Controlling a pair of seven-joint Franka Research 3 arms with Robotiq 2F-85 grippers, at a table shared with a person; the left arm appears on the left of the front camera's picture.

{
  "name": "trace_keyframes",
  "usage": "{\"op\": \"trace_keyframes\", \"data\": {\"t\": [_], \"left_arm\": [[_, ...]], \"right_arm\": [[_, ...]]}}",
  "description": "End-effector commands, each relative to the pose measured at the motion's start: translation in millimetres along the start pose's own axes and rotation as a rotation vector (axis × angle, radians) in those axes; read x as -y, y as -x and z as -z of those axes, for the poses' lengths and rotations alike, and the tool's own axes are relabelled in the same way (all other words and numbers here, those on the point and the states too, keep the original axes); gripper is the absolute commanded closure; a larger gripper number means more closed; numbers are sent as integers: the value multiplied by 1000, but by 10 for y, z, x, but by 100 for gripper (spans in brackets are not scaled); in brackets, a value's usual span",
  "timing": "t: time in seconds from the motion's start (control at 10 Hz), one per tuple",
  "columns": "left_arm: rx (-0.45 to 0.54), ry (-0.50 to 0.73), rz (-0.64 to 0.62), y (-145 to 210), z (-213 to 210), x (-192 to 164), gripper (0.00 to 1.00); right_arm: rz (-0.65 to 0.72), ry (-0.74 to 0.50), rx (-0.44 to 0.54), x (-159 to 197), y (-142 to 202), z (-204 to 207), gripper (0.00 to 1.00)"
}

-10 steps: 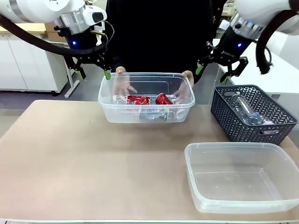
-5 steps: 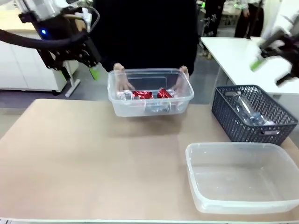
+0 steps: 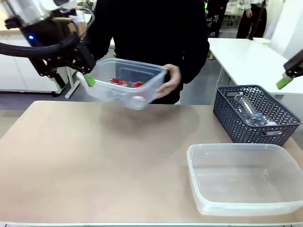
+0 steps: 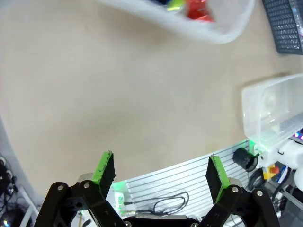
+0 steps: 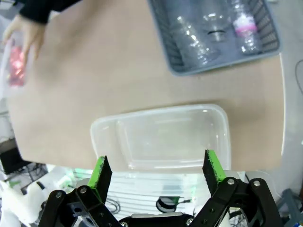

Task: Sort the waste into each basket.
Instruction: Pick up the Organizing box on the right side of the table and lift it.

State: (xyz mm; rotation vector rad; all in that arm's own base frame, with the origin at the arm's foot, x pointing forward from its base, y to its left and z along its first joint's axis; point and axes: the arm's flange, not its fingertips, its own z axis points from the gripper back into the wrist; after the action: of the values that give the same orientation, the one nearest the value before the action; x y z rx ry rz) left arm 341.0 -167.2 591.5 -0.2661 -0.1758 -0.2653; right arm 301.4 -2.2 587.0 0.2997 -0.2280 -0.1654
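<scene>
A person's hand (image 3: pixel 171 79) holds a clear basket (image 3: pixel 124 86) tilted in the air over the table's far left, with red cans (image 3: pixel 124 83) inside. The same basket (image 4: pixel 208 29) and cans (image 4: pixel 196 10) appear at the top of the left wrist view. A second clear basket (image 3: pixel 244 182) stands empty at the front right, also seen as the empty basket (image 5: pixel 161 137). My left gripper (image 3: pixel 73 81) hangs open just left of the held basket, its fingers (image 4: pixel 104 168) wide apart. My right gripper (image 5: pixel 156 169) is open high above the empty basket; its green pad (image 3: pixel 284 83) shows at the right edge.
A dark blue lattice basket (image 3: pixel 255 116) with clear bottles (image 3: pixel 247 109) stands at the table's far right, behind the empty basket; it is also the lattice basket (image 5: pixel 173 56) in the right wrist view. Bare tan tabletop (image 3: pixel 94 156) spreads across the left and middle.
The person has lifted the basket of cans off the table, carried it left and tilted it. Both arms have swung outward, the right one to the picture's right edge.
</scene>
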Motion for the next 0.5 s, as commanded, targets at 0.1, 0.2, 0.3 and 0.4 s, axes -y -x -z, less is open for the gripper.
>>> {"op": "trace_keyframes", "data": {"t": [0.1,0.2,0.3,0.4], "left_arm": [[49,39,-218,-210,349,574,0],[-3,77,-308,-156,661,905,0],[-39,50,-343,-62,957,1213,0],[-109,54,-321,41,1143,1467,0]], "right_arm": [[-314,311,3,52,110,329,0],[-389,317,-53,312,192,498,0],[-385,337,-111,553,268,667,0],[-361,341,-131,686,354,787,0]]}}
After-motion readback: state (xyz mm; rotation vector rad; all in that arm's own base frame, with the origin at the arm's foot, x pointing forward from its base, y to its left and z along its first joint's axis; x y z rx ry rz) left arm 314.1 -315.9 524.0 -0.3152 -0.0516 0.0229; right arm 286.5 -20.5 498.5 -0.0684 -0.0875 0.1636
